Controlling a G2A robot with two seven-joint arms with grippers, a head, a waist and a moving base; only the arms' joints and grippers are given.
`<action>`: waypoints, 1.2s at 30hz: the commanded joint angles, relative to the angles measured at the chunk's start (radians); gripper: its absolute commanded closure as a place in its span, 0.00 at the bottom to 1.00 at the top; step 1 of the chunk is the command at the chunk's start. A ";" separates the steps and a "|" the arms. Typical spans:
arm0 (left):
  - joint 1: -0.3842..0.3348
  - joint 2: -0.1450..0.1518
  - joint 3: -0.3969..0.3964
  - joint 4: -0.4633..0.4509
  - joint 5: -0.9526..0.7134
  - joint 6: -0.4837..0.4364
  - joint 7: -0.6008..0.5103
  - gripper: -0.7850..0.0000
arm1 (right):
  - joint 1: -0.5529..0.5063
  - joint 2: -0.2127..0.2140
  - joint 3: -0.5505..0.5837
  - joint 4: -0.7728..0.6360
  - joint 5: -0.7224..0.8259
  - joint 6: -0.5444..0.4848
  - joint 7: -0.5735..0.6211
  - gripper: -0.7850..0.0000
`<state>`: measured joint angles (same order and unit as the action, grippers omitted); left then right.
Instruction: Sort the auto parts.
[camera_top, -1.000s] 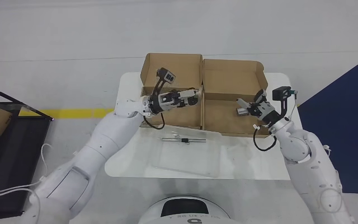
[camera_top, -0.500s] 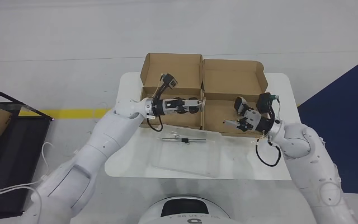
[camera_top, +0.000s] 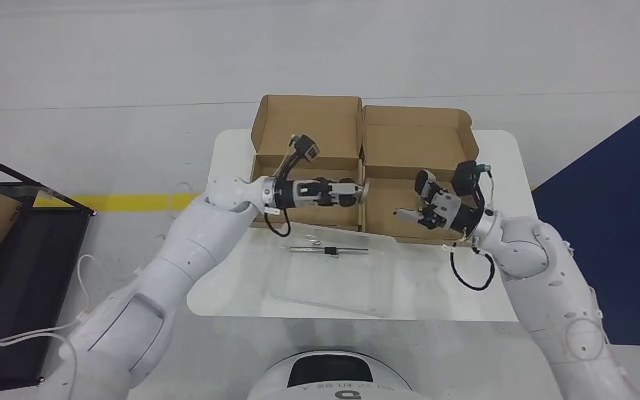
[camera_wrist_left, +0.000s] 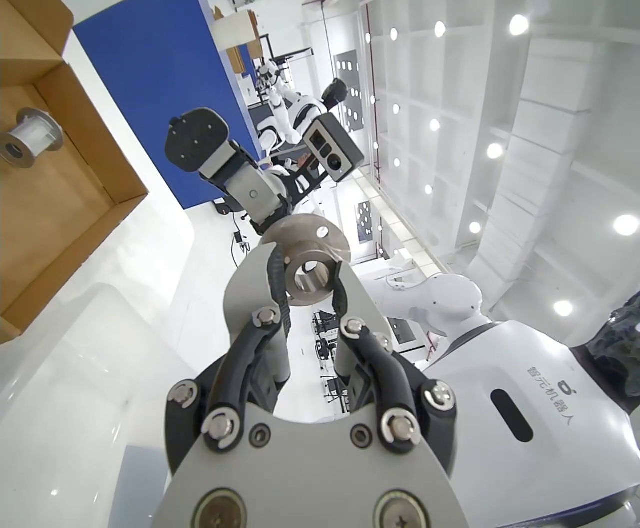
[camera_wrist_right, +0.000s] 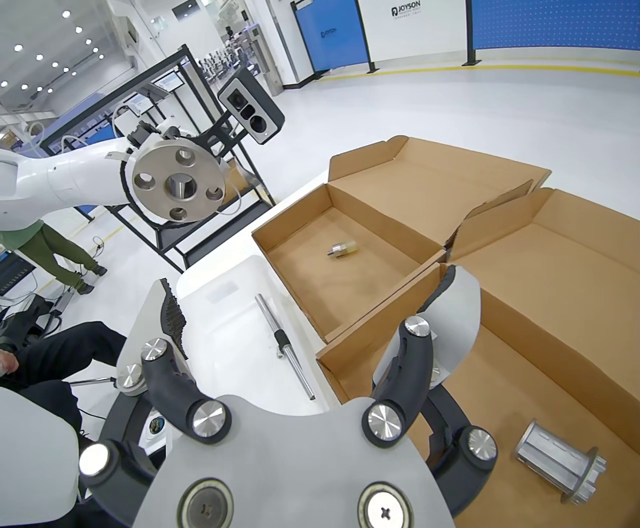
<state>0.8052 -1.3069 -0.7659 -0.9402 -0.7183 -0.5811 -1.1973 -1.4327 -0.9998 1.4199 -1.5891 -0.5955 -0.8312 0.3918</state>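
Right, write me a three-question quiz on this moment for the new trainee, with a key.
1. True or false: the left gripper is shut on the metal flange.
2. Fill in: the right gripper is ____ (open or shut).
3. Where is the metal rod? A, in the left gripper; B, in the right gripper; C, lying on the table.
Key: 1 true; 2 open; 3 C.
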 joint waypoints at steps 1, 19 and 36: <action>-0.002 -0.003 0.002 0.003 0.008 0.007 0.000 1.00 | 0.010 -0.003 -0.027 -0.026 -0.017 -0.014 -0.002 0.00; -0.007 -0.037 0.017 0.049 0.017 0.008 -0.034 1.00 | 0.091 -0.017 -0.144 0.018 -0.020 -0.118 -0.068 0.00; -0.011 -0.056 0.011 0.070 0.040 0.008 -0.047 1.00 | 0.104 -0.023 -0.183 0.007 -0.054 -0.083 -0.095 0.00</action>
<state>0.7948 -1.3622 -0.7535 -0.8713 -0.6803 -0.5728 -1.2446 -1.3274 -1.0225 1.2372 -1.5803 -0.6454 -0.9126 0.2993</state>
